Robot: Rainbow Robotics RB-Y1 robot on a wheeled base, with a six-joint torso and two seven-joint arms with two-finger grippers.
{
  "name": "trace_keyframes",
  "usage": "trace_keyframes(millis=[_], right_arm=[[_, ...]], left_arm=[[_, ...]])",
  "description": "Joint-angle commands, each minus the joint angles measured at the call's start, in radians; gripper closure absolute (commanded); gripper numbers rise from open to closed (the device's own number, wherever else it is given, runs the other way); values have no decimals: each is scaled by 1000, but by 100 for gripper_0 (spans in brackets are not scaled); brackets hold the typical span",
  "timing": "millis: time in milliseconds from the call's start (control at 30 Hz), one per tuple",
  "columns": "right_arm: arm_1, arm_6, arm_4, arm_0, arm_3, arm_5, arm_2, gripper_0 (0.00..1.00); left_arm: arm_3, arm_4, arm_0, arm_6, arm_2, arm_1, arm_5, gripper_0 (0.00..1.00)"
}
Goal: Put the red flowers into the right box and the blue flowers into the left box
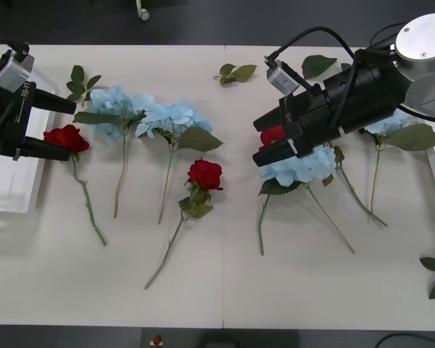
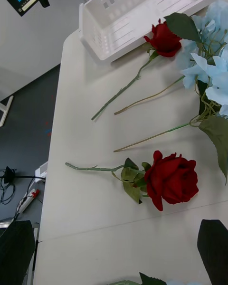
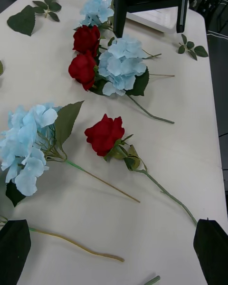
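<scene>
R gripper (image 1: 275, 146) open, above a rose (image 1: 272, 134) mostly hidden behind its fingers; L gripper (image 1: 56, 129) open, rose (image 1: 66, 138) below it.

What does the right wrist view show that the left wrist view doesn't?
Right wrist view: the left box, with a rose lying next to it. Left wrist view: the right gripper, open, by two roses that lie against a blue flower, plus loose leaf sprigs. Both: the middle rose, lying by itself.
</scene>
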Motion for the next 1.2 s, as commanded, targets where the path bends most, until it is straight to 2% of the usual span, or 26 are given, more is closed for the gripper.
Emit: trace_keyframes(millis=[33, 200, 333, 533, 767, 900, 1000, 1100, 1200], right_arm=[[-3, 33, -26, -48, -7, -20, -39, 0], [-25, 18, -65, -120, 10, -12, -45, 0], [-32, -123, -65, -180, 33, 29, -45, 0], [-45, -342, -25, -252, 73, 121, -45, 0], [-104, -795, 27, -277, 76, 189, -45, 0], [-138, -960, 129, -278, 96, 253, -57, 0], [-167, -1092, 248, -278, 171, 348, -68, 0], [-193, -1134, 360, -277, 217, 383, -66, 0], [-221, -1131, 523, -267, 226, 411, -66, 0]], left_arm=[[-10, 6, -18, 34, 24, 66, -27, 0], [-10, -29, -20, 34, 26, 66, -29, 0], [-10, -78, -18, 51, 29, 66, -35, 0], [-10, -202, -18, 347, 32, 66, -49, 0], [-20, -359, -18, 682, 31, 54, -49, 0], [-44, -435, -17, 866, 31, 28, -49, 0], [-115, -530, 8, 1111, 32, -12, -50, 0], [-194, -636, 28, 1303, 31, -46, -55, 0], [-239, -750, 35, 1412, 29, -96, -47, 0]])
